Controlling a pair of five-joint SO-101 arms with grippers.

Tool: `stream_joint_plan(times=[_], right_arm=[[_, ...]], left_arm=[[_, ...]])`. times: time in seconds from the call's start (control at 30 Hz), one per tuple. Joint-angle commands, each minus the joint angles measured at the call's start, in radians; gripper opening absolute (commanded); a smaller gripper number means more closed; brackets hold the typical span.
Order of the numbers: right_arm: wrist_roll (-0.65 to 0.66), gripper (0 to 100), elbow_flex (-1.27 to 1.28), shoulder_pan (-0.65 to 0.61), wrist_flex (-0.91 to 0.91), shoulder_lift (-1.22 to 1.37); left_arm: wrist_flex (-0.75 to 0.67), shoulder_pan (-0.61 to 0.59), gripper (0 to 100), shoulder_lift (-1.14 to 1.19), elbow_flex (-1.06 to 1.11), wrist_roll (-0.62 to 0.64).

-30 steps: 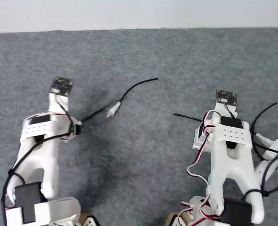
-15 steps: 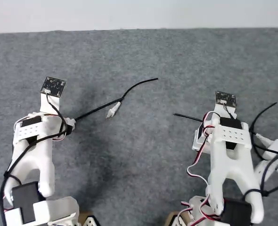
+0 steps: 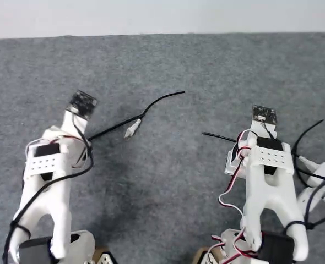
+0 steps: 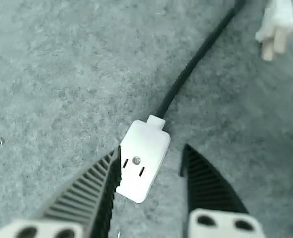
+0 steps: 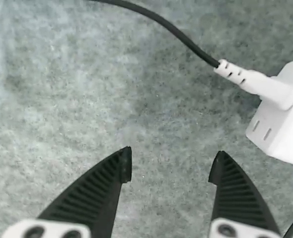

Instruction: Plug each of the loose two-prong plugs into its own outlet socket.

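Left end effector (image 4: 150, 151) is released. Its ribbed black fingers straddle a white rectangular plastic outlet socket (image 4: 141, 168) lying flat on the fuzzy grey table (image 3: 206, 66). One finger hangs above the socket's edge and the other stands a bit off it. The socket face shows two dark slots with a small round screw head by them, and any print on it is too small to read.

A thick black cord (image 4: 196, 64) runs from the socket's far end. Just past it lies a small white two-prong plug (image 4: 275, 25), loose, with both prongs bare. From above, the plug (image 3: 132, 129) sits beside the cord where it curves away.

Right end effector (image 5: 172, 153) is also released, over bare table. A second white socket block (image 5: 280, 124) with its own black lead (image 5: 161, 25) sits just outside one finger.

There's plenty of bare grey between the two arms and beyond them up to the pale wall strip (image 3: 162, 16). More black leads bunch up at the right edge (image 3: 311, 137).
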Motion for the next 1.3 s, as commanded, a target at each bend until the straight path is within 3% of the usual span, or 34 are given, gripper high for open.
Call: stream_joint_plan(times=[0.0, 0.2, 0.37, 0.83, 0.97, 1.13, 1.27], right_arm=[[0.025, 25.1, 0.006, -0.007, -0.013, -0.033], [0.026, 25.1, 0.006, -0.007, -0.012, -0.033], [0.026, 25.1, 0.006, -0.007, -0.012, -0.033], [0.028, 25.1, 0.006, -0.007, -0.01, -0.033], [0.028, 25.1, 0.006, -0.007, -0.01, -0.033], [0.028, 25.1, 0.006, -0.004, -0.008, -0.033], [0.028, 25.1, 0.006, -0.002, -0.008, -0.033]], left_arm=[[-0.014, 0.003, 15, 0.06, -0.042, -0.04], [-0.006, -0.052, 15, 0.276, -0.208, -0.043], [0.1, -0.069, 15, 0.354, -0.318, -0.064], [0.269, -0.066, 14, 0.37, -0.328, -0.157], [0.267, -0.071, 14, 0.373, -0.334, -0.161], [0.117, -0.083, 14, 0.373, -0.323, -0.157], [0.114, -0.095, 14, 0.393, -0.321, -0.158]])
